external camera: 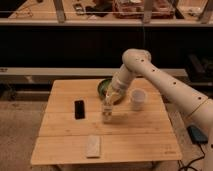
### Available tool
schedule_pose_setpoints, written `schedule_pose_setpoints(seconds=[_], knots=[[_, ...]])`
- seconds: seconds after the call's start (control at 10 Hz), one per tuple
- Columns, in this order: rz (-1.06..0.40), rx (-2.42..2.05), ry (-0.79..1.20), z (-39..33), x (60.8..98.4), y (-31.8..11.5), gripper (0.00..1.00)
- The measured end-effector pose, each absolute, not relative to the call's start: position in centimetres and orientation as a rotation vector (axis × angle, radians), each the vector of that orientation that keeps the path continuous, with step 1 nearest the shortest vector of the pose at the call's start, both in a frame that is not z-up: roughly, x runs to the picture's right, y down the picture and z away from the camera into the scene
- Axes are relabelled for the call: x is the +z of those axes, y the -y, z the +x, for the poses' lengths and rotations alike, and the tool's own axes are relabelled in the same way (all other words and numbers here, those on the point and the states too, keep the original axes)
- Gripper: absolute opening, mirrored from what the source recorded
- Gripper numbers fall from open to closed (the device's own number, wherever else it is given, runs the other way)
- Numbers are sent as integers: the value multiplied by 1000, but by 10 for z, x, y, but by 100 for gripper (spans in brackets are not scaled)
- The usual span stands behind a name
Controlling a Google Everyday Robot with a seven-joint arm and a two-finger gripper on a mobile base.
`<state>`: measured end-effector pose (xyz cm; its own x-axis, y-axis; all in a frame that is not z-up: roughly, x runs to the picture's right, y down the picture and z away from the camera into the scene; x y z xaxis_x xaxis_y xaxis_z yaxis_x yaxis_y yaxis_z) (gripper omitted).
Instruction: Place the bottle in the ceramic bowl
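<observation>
The small clear bottle (106,116) stands upright on the wooden table (135,135), just in front of the dark green ceramic bowl (103,88). My gripper (107,106) reaches down from the white arm, right over the bottle's top and touching or very close to it. The arm crosses over the bowl's right side and hides part of it. The bottle is outside the bowl, toward the table's middle.
A translucent whitish cup (137,98) stands right of the bowl and arm. A black phone-like slab (79,109) lies left of the bottle. A pale rectangular block (93,146) lies near the front edge. A dark shelf unit runs behind the table.
</observation>
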<state>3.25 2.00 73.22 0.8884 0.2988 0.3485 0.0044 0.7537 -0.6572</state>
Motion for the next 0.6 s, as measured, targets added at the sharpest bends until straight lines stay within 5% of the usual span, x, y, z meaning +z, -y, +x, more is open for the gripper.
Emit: schedule_pose_setpoints(seconds=[0.6], knots=[[-511, 436, 523, 82, 729, 62, 0]])
